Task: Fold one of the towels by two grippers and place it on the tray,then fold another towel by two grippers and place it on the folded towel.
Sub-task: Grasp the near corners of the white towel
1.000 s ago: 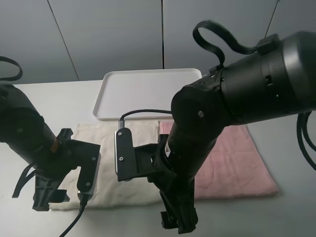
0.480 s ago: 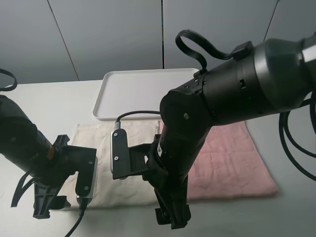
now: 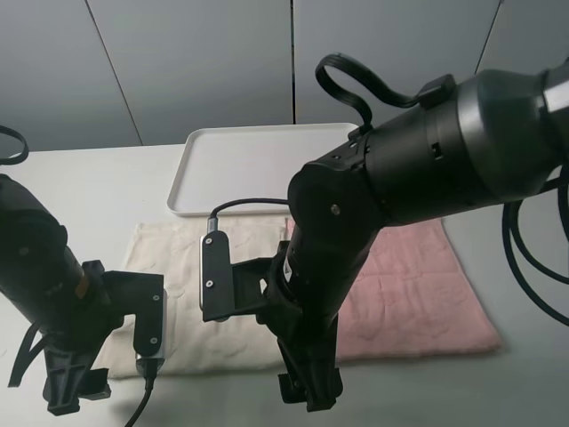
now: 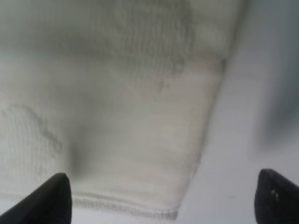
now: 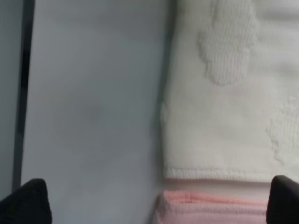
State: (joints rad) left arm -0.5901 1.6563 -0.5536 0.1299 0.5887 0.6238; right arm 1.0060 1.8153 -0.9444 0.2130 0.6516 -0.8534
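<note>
Shifted toward the near corners of the flat cream square terry towel [image 3: 191, 267], the left hand [image 3: 69, 393] and the right hand [image 3: 309, 389] are held released, so the first grasp is judged imminent.

Soft, even light, no glare. The high view is sharp. Both wrist views are blurry, the left more so; there a dull shadow lies on the cream towel [image 4: 117, 116].

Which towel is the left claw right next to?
The cream towel, left of the pink towel; the left gripper hangs by its near corner.
</note>
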